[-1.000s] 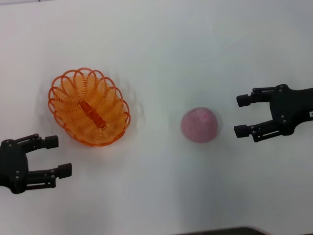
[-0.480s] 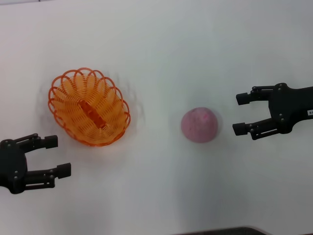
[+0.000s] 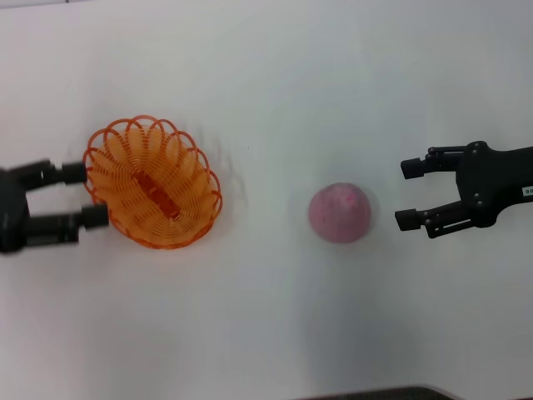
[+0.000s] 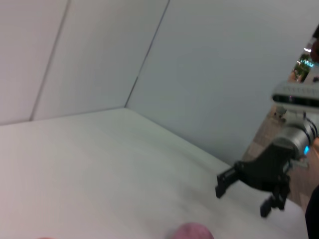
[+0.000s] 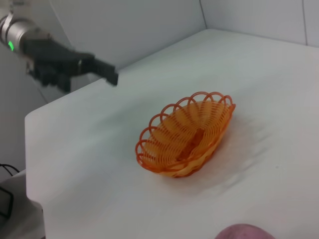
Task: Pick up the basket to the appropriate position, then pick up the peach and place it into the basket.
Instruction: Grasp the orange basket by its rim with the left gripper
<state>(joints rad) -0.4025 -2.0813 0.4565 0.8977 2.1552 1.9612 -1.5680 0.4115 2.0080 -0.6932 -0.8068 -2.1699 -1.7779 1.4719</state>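
Up swings the left gripper (image 3: 82, 196) from the near-left corner, jaws spread, now at the basket (image 3: 152, 184) rim near the table's left edge, long axis running left to right. Right gripper (image 3: 406, 193), open, waits beside the peach (image 3: 340, 213) mid-table. White tabletop (image 3: 275, 83), plain walls.

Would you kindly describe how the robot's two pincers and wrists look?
Both the left pincer and the right pincer are matte black, each with two linked fingers ending in blocky pads. Each wrist is a silver-grey cylinder with a small lit indicator.
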